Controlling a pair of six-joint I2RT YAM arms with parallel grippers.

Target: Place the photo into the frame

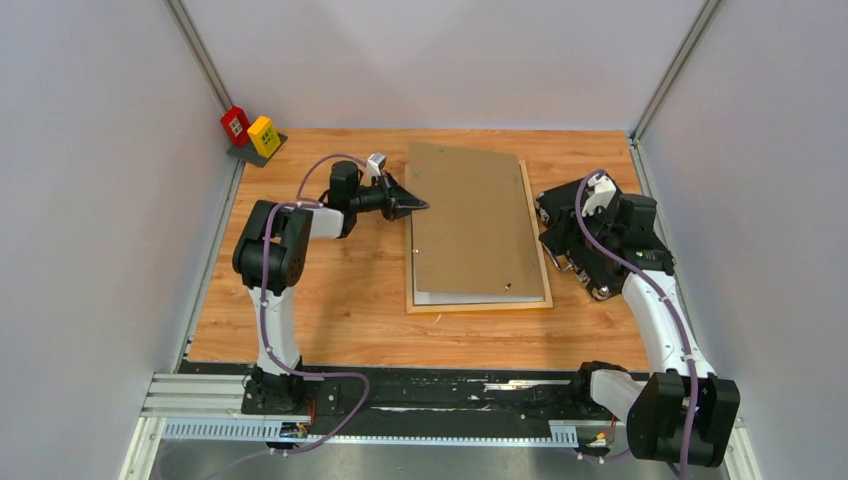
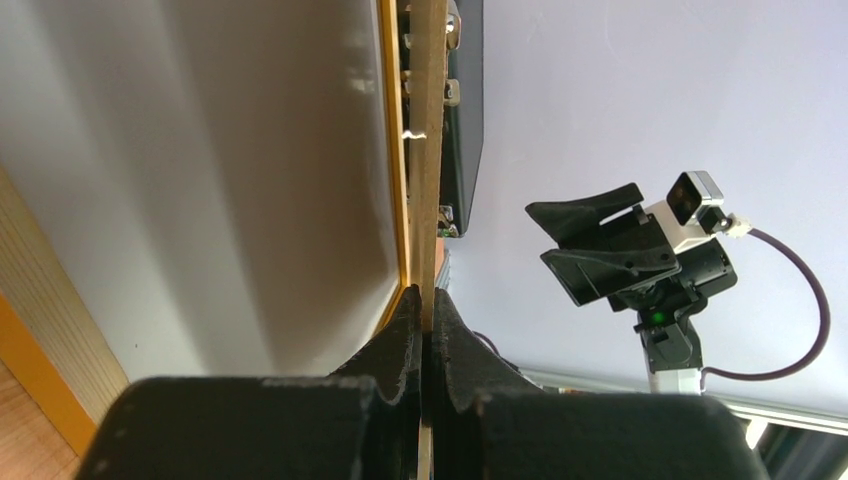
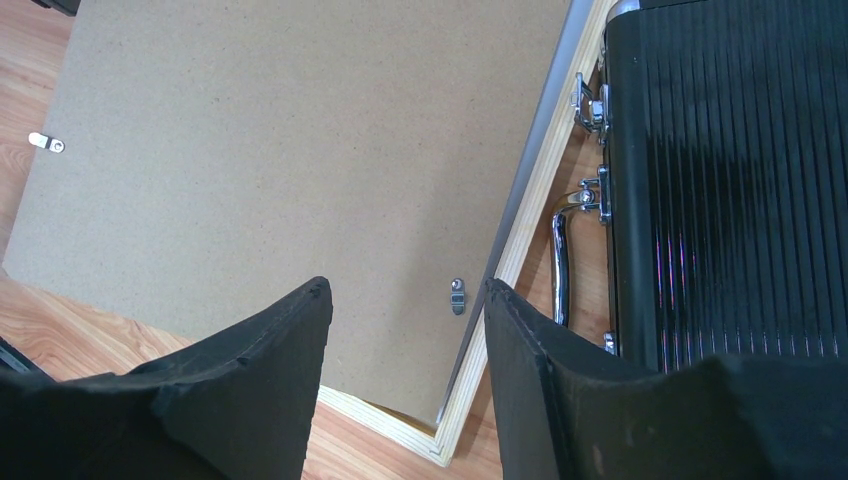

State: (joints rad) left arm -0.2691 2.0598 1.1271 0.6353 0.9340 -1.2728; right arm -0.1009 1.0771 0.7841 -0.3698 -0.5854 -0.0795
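**Item 1, frame**: lies back-up at the centre of the top view on the table. Its light wood rails show along the lower and right edges.

**Item 2, photo**: lies inside the frame, white back upward. The top view shows only a pale strip of it at the lower edge, but the left wrist view shows much of it under the raised panel.

**Item 3, hardboard panel**: brown, and lies skewed over the frame. Its upper left corner overhangs the rail and is raised (the left wrist view shows its thin edge standing off the white sheet).

**Item 4, left gripper**: fingers together, pinched on the panel's left edge, just above centre in the top view.

**Item 5, right gripper**: fingers apart and holding nothing. It hovers over the black case at the right, its fingertips towards the frame's right rail.

**Hazards, as we judge them:**
- The pinch takes only a narrow bite of the thin edge, so the panel could pivot or slip out.
- If the panel goes down askew, a corner may ride up on a rail instead of seating.
- If the panel slides across the photo, it could drag the print out of its recess or crease it.
- The right arm has little room over the case, so a careless reach could knock the case against the frame.
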